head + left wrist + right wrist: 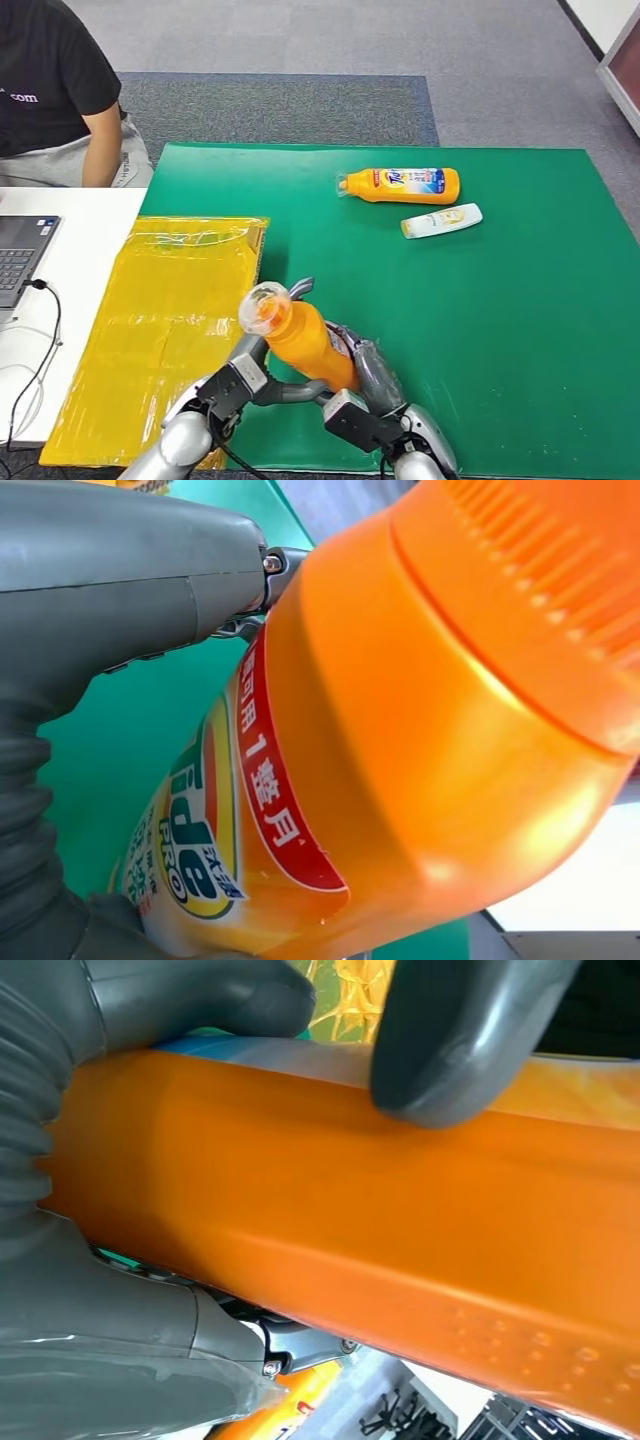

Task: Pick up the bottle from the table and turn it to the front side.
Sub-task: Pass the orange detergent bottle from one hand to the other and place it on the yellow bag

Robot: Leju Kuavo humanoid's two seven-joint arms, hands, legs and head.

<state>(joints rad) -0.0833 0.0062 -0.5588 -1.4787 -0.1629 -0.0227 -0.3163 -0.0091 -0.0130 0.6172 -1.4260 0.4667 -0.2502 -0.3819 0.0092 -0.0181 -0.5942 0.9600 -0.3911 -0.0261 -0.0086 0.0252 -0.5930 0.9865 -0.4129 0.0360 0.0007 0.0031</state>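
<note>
An orange Tide bottle [311, 347] is held tilted above the near edge of the green table [528, 330], its clear-capped end toward the yellow sheet. My left hand [245, 375] grips it near the neck, one finger over the top and the thumb underneath. My right hand [373, 385] holds the lower body of the bottle. Close up in the left wrist view, the bottle [423, 730] shows its Tide Pro label beside my left hand [113, 590]. From the right wrist, the bottle [377, 1220] lies clasped in my right hand [98, 1340], with dark fingers [453, 1040] pressing on it.
A second orange bottle [400, 185] and a small white bottle [441, 220] lie at the back of the green table. A yellow plastic sheet [173, 320] covers the table's left part. A laptop [23, 255] and cable sit on the white table, where a person [53, 90] sits.
</note>
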